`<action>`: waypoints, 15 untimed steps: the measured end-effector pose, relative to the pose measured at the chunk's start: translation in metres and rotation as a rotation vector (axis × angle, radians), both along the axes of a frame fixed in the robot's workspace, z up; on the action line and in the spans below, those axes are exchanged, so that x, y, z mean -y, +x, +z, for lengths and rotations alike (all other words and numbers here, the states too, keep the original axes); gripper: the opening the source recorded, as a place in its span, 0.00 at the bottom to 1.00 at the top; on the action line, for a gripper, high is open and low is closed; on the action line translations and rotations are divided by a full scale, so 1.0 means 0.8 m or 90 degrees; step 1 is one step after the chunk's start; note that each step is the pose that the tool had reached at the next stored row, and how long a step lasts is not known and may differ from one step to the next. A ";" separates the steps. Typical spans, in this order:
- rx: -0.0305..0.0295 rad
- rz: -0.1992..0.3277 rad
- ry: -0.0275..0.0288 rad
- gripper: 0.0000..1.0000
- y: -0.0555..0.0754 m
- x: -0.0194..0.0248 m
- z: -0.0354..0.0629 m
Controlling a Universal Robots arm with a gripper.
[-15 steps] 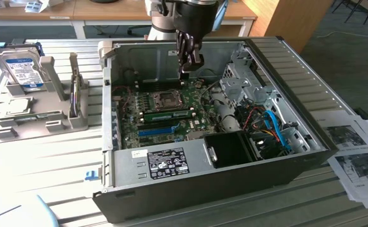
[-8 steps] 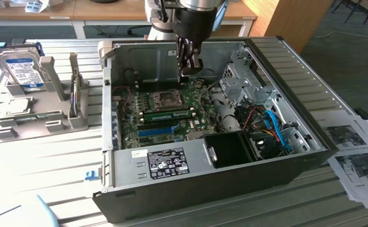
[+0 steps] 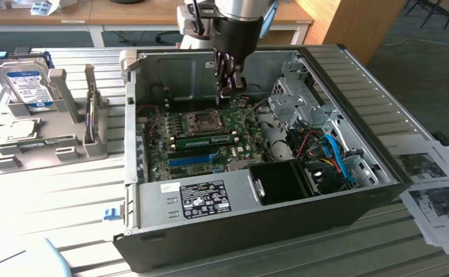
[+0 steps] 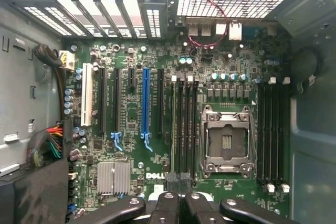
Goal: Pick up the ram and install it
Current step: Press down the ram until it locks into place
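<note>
Pincer (image 3: pixel 231 92): we see it pressed together above the motherboard (image 3: pixel 209 141), holding nothing.
Ram (image 3: pixel 208 140): we see it seated in a slot beside the CPU socket (image 3: pixel 206 120).

The ram (image 3: pixel 206 140), a thin green stick, lies seated flat-on-edge in a motherboard slot, just at 6 o'clock of the processor socket (image 3: pixel 205 120).

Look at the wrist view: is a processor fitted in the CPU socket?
No. The CPU socket is bare, with its metal frame around exposed contacts and no chip or cooler on it.
</note>
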State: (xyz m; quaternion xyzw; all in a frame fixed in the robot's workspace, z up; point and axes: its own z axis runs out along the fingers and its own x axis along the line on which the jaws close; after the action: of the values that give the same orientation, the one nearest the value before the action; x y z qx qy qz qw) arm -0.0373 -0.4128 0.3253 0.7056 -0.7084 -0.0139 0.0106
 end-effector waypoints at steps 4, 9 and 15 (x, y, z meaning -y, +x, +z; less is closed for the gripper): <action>0.0000 0.000 0.0001 0.09 0.000 0.0000 -0.005; 0.0000 0.000 0.0001 0.09 0.000 0.0000 -0.012; 0.0000 0.000 0.0000 0.09 0.000 0.0000 -0.022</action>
State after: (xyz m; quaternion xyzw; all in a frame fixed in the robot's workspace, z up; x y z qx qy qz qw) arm -0.0373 -0.4128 0.3077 0.7056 -0.7084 -0.0139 0.0106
